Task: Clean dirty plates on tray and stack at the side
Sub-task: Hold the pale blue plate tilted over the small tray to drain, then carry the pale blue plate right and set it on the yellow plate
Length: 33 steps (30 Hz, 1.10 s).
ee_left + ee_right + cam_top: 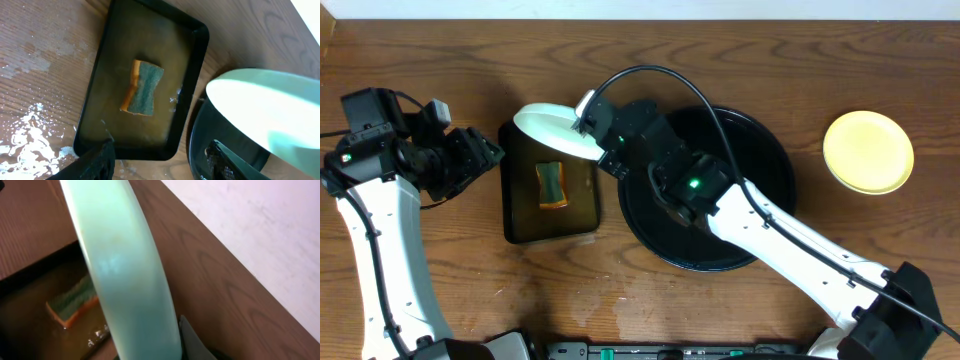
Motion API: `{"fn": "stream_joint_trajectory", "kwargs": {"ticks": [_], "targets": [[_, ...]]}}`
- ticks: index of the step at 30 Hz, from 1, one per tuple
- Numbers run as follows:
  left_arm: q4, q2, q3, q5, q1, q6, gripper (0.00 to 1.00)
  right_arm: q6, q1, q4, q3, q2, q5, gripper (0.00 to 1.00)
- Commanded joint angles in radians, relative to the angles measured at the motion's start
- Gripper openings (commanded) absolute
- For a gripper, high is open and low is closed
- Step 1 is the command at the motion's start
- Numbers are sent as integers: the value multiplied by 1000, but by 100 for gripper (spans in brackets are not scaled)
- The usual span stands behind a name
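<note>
1. The right gripper (588, 125) is clamping the rim of a mint plate (555, 130) and holding it in the upper centre of the overhead view, over the top edge of the rectangular tray (515, 215).
2. The yellow plate (868, 150) is sitting alone on the table at far right, well clear of the round black tray (772, 160).
3. By my read, the washing step is under way: the plate is being presented above the wet sponge (552, 185).
4. The left gripper (160, 157) is hanging at the left edge of the rectangular tray with its fingers spread wide, gripping nothing.
5. The next move is probably calling for the right claw to carry the plate over to the round black tray.
6. The plate is tipping steeply: overhead its oval is running from left down to the right, and the right wrist camera is seeing it almost edge-on. I cannot tell which face is up.
</note>
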<state>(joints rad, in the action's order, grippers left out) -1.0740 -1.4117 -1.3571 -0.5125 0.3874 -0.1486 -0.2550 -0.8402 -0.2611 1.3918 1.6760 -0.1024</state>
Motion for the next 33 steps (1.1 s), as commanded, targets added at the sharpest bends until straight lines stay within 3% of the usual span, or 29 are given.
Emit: {"fn": "stream_joint_trajectory", "kwargs": {"ticks": [1, 15, 19, 26, 33], "targets": [[-9, 9, -16, 8, 4, 21, 61, -8, 10, 8, 18, -14, -39, 1], [3, 23, -16, 7, -43, 21, 60, 152, 73, -77, 27, -43, 19, 1], [14, 34, -16, 8, -86, 22, 60, 312, 109, -110, 27, -61, 15, 1], [32, 37, -16, 8, -202, 49, 60, 748, 426, -262, 27, -76, 460, 1], [67, 37, -16, 8, -291, 51, 61, 800, 844, -460, 27, -74, 678, 1]]}}
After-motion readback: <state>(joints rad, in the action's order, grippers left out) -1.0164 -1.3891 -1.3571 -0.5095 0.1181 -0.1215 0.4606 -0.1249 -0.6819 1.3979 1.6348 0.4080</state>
